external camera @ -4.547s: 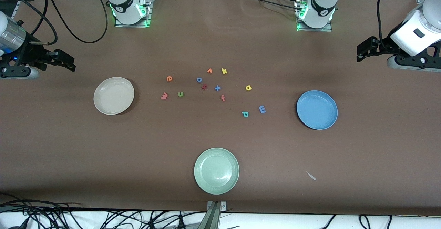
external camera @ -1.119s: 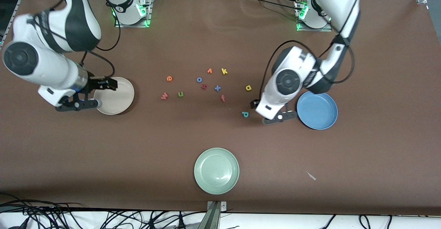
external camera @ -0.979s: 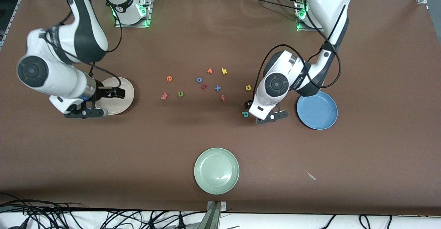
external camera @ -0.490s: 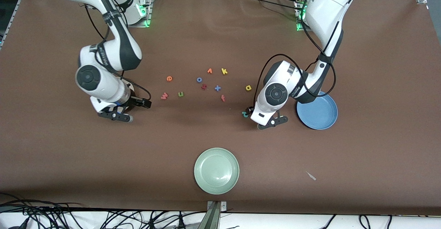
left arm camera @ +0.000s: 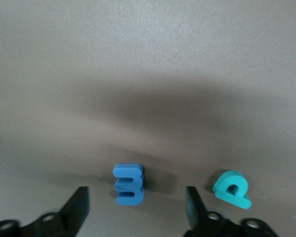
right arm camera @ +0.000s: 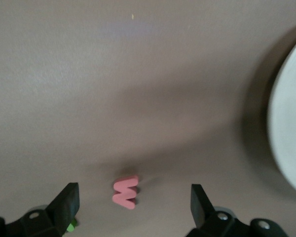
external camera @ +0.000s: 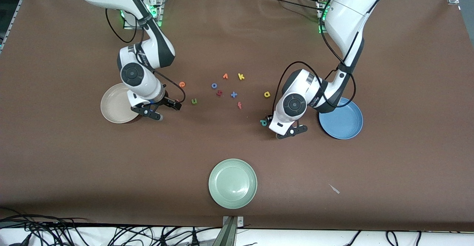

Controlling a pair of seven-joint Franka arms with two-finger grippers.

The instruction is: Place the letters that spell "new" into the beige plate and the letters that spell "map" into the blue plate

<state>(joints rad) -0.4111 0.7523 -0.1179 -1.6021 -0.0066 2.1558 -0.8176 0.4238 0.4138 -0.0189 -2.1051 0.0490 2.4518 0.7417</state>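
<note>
**Right arm.** Reaches out from its base with the elbow bent and the wrist turned down. The right gripper point(external camera: 166, 111) hangs low over the table, fingers spread wide and holding nothing. The salmon w point(right arm camera: 126, 192) lies flat between the fingers, touching neither. The beige plate point(external camera: 111, 107) is just beside the gripper, toward the right arm's end of the table. The green n point(external camera: 194, 100) is just outside one finger, and the orange e point(external camera: 182, 84) is near.

**Left arm.** Folded down steeply, with the wrist low. The left gripper point(external camera: 283, 125) has its fingers apart and gripping nothing. The blue m point(left arm camera: 129, 184) sits between them (a gap on each side). The teal p point(left arm camera: 232, 189) is just outside one finger. The yellow a point(external camera: 267, 94) is near, and the blue plate point(external camera: 344, 122) is just beside the gripper.

**Count.**
- Plates: three. These are beige, blue and a pale green plate point(external camera: 232, 183), the last well apart from both grippers.
- Letters: twelve. The six above, plus:
  - blue o point(external camera: 214, 85)
  - orange v point(external camera: 225, 76)
  - yellow k point(external camera: 241, 76)
  - blue x point(external camera: 233, 94)
  - red f point(external camera: 239, 105)
  - one dark red letter point(external camera: 219, 93) (shape unclear)
</note>
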